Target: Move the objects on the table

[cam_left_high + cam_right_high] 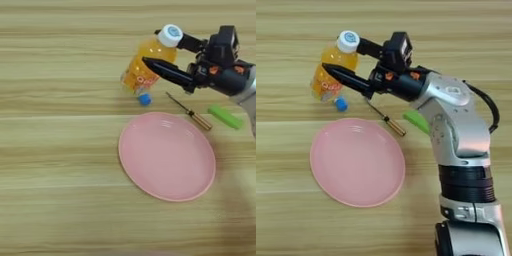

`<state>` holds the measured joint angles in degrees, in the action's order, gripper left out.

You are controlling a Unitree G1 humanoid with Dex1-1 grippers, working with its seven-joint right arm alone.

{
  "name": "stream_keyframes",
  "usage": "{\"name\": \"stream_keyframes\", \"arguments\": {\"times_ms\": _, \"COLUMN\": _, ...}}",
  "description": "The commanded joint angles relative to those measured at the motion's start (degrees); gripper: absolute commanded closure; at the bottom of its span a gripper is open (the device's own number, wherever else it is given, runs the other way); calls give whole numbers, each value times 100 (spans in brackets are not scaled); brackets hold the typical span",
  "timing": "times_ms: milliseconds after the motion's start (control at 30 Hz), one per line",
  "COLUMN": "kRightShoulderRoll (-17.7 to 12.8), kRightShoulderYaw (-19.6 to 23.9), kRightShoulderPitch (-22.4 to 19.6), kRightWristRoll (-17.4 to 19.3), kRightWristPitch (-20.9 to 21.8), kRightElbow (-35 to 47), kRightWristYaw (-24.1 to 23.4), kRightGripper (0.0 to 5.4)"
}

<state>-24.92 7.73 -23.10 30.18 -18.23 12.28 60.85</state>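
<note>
R gripper part shut, one finger each side of orange bottle, holding it. Bottle tilted, at 12 o'clock of pink plate. Gold-handled tool at plate's 1 o'clock, green bar at 2. All but bottle on table.

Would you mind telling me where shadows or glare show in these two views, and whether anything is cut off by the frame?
Left eye view: soft shadow right of the pink plate on the table; the forearm is cut off at the right edge. Right eye view: a bright sheen on the silver forearm, which hides part of the green bar; the gripper straddles the orange bottle.
</note>
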Motion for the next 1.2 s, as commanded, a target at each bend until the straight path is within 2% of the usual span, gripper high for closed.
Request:
{"name": "stream_keyframes", "arguments": {"times_ms": 33, "kRightShoulderRoll": -486, "kRightShoulderYaw": 305, "kRightShoulderPitch": -162, "kRightWristRoll": 153, "kRightWristPitch": 116, "kRightElbow": 215, "kRightWristYaw": 39, "kRightGripper": 202}}
{"name": "stream_keyframes", "arguments": {"times_ms": 200, "kRightShoulderRoll": -749, "kRightShoulderYaw": 351, "kRightShoulderPitch": -1, "kRightWristRoll": 215, "kRightWristPitch": -24, "kRightElbow": -3, "kRightWristYaw": 221, "kRightGripper": 202}}
{"name": "stream_keyframes", "arguments": {"times_ms": 500, "kRightShoulderRoll": -979, "kRightShoulderYaw": 162, "kRightShoulderPitch": 49, "kRightWristRoll": -82, "kRightWristPitch": -68, "kRightElbow": -860, "kRightWristYaw": 433, "kRightGripper": 202}}
{"name": "stream_keyframes", "arguments": {"times_ms": 667, "kRightShoulderRoll": -1127, "kRightShoulderYaw": 105, "kRightShoulderPitch": 15, "kRightWristRoll": -6, "kRightWristPitch": -433, "kRightElbow": -1109, "kRightWristYaw": 618, "kRightGripper": 202}}
{"name": "stream_keyframes", "arguments": {"times_ms": 733, "kRightShoulderRoll": -1165, "kRightShoulderYaw": 63, "kRightShoulderPitch": -2, "kRightWristRoll": -130, "kRightWristPitch": -371, "kRightElbow": -1176, "kRightWristYaw": 656, "kRightGripper": 202}}
{"name": "stream_keyframes", "arguments": {"times_ms": 1100, "kRightShoulderRoll": -1286, "kRightShoulderYaw": -82, "kRightShoulderPitch": 244, "kRightWristRoll": -295, "kRightWristPitch": -223, "kRightElbow": -998, "kRightWristYaw": 933, "kRightGripper": 202}}
{"name": "stream_keyframes", "arguments": {"times_ms": 1200, "kRightShoulderRoll": -1240, "kRightShoulderYaw": -267, "kRightShoulderPitch": 421, "kRightWristRoll": -530, "kRightWristPitch": -25, "kRightElbow": -917, "kRightWristYaw": 953, "kRightGripper": 203}}
